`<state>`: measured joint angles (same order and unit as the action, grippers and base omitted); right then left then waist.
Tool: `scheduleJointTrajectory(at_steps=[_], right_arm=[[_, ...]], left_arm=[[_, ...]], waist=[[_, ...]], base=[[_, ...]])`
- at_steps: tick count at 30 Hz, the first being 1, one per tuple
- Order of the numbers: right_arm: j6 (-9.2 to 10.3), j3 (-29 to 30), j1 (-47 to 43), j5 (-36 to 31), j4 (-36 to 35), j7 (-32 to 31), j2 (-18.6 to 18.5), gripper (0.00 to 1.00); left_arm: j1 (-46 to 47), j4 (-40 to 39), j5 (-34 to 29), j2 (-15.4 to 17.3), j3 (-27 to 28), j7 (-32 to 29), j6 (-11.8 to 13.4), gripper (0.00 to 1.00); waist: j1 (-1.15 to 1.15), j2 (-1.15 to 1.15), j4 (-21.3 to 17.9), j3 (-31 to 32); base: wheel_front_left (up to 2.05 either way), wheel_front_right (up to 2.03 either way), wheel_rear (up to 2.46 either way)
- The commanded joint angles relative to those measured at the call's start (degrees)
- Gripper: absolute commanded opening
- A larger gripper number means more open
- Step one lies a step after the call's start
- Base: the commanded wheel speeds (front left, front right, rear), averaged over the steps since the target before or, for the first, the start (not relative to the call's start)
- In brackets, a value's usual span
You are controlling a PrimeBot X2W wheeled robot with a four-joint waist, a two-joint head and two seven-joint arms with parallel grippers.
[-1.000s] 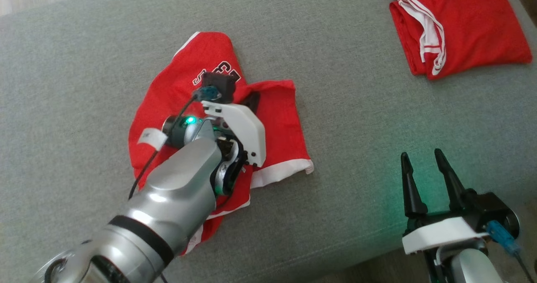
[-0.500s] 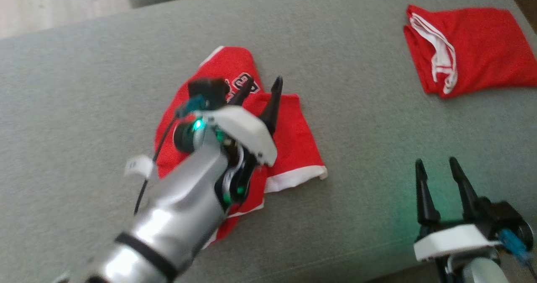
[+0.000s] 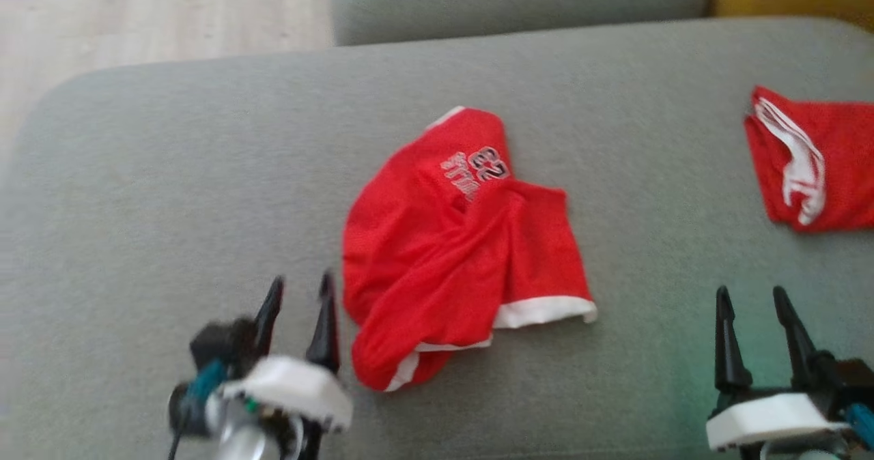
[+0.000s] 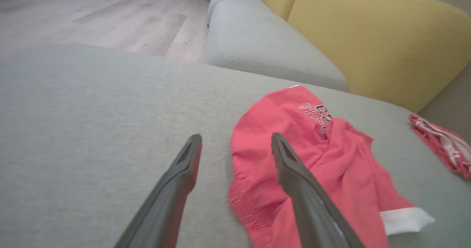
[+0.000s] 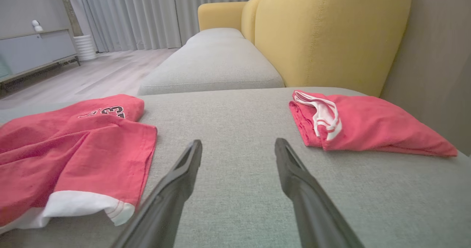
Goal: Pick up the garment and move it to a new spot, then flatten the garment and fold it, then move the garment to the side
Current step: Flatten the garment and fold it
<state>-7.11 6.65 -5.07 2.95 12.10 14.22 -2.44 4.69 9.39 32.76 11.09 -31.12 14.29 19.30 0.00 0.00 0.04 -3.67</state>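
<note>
Red garment lies crumpled on grey cushion; left gripper beside it, fingers apart

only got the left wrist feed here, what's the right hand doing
observer: The right hand is open and empty, over bare sofa cushion.
operator: that red thing at my far right edge, is it folded
observer: Yes. The right wrist view shows the folded garment lying flat, its white striped trim bunched at one end.
operator: my finger overlaps the crumpled one, am i on it
observer: In the head view the left hand is open and sits just off the side of the crumpled garment; it looks clear of the cloth.
</note>
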Motion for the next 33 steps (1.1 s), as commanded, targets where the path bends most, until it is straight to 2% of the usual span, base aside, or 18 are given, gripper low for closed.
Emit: scheduleJointTrajectory(at_steps=[1, 5, 8, 15, 24, 33], right_arm=[[-0.37, -1.0, 0.0, -0.2, -1.3, 0.8, -0.4, 1.00], [-0.37, -1.6, -0.8, 0.3, -0.8, 0.8, -0.4, 1.00], [-0.37, -2.3, -1.2, 0.5, -0.4, 0.8, -0.4, 1.00], [-0.37, -3.3, -2.2, 1.0, 0.8, 0.8, -0.4, 1.00], [-0.37, -4.7, -2.5, 1.9, 2.0, 0.8, -0.4, 1.00], [-0.37, -5.0, -2.3, 1.6, 2.3, 0.8, -0.4, 1.00]], left_arm=[[0.9, -2.3, -1.7, 0.4, 3.5, 0.7, -0.4, 1.00], [-4.8, -3.4, -8.3, 0.1, 7.2, 0.7, -2.0, 1.00], [-8.0, -3.8, -11.9, -0.2, 9.9, 0.7, -4.1, 1.00], [-12.2, -4.7, -17.6, -2.2, 15.8, 0.7, -8.3, 1.00], [-14.3, -3.9, -22.1, -5.8, 22.6, 0.7, -13.7, 1.00], [-14.4, -2.9, -24.3, -7.7, 25.4, 0.7, -16.5, 1.00]], waist=[[0.00, 0.00, 2.4, 2.0], [0.00, 0.00, 4.1, 3.4], [0.00, 0.00, 5.0, 4.0], [0.00, 0.00, 6.2, 5.2], [0.00, 0.00, 6.6, 5.7], [0.00, 0.00, 6.1, 5.3]], base=[[0.00, 0.00, 0.00], [0.00, 0.00, 0.00], [0.00, 0.00, 0.00], [0.00, 0.00, 0.00], [0.00, 0.00, 0.00], [0.00, 0.00, 0.00]])
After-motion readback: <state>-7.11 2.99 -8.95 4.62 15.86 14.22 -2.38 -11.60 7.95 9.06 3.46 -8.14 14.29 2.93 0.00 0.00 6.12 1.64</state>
